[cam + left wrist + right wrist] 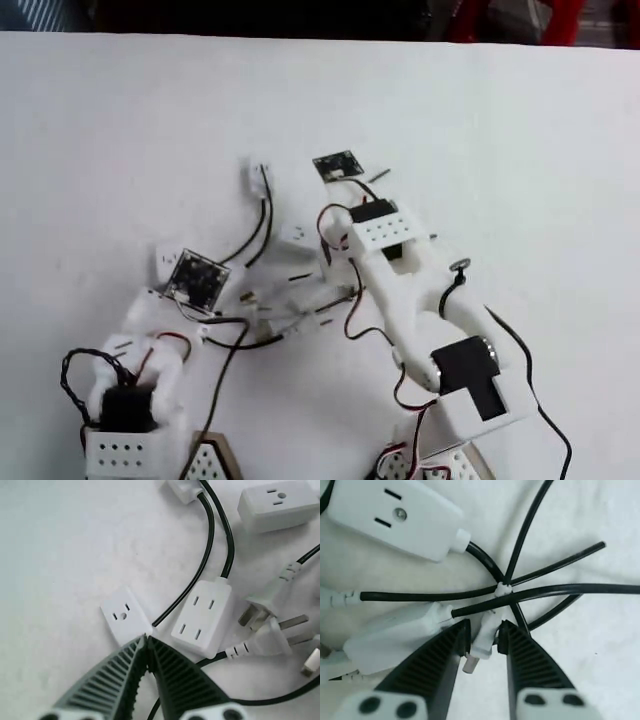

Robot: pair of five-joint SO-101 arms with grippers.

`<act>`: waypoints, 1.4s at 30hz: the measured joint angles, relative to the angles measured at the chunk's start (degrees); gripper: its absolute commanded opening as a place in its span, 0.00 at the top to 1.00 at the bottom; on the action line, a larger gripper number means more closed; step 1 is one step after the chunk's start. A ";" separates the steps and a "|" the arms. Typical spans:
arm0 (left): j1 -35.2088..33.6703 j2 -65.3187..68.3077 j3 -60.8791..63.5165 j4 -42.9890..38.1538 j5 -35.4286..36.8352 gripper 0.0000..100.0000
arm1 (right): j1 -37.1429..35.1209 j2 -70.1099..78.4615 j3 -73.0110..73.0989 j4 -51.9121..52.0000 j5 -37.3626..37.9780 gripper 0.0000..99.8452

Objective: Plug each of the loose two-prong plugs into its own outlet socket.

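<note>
My left gripper [146, 637] is shut with nothing in it, its tips touching the near edge of a small white outlet socket [125, 615]. Beside that lies a white multi-outlet block [202, 617] on a black cord. Two loose white two-prong plugs [270, 630] lie next to it, prongs bare. My right gripper [483, 626] is closed narrowly on a white two-prong plug [482, 640], just below where several black cords cross. A white outlet socket [395, 515] lies beyond it and a white plug body [395, 635] beside one finger.
Two more white sockets [277, 502] [182, 487] lie farther out on the white table [500, 130]. The cords and plugs are tangled together mid-table [280, 300]. The left arm [130, 400] and right arm [420, 300] flank the tangle.
</note>
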State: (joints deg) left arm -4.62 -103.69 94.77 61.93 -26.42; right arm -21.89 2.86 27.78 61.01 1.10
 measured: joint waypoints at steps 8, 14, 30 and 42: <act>0.00 0.00 0.53 0.00 0.00 0.98 | 0.70 0.09 0.00 0.26 0.00 0.98; 0.00 0.00 0.53 0.00 0.00 0.98 | 0.70 2.37 -0.35 0.26 0.00 0.94; 0.00 0.00 0.53 0.00 0.00 0.98 | 1.49 -0.09 -8.09 16.44 3.16 0.98; 0.00 0.00 0.53 0.00 0.00 0.98 | 1.41 -22.68 -26.64 36.40 9.49 0.98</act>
State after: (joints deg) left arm -4.62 -103.69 95.30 61.93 -26.42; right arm -20.48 -19.82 1.14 97.41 10.59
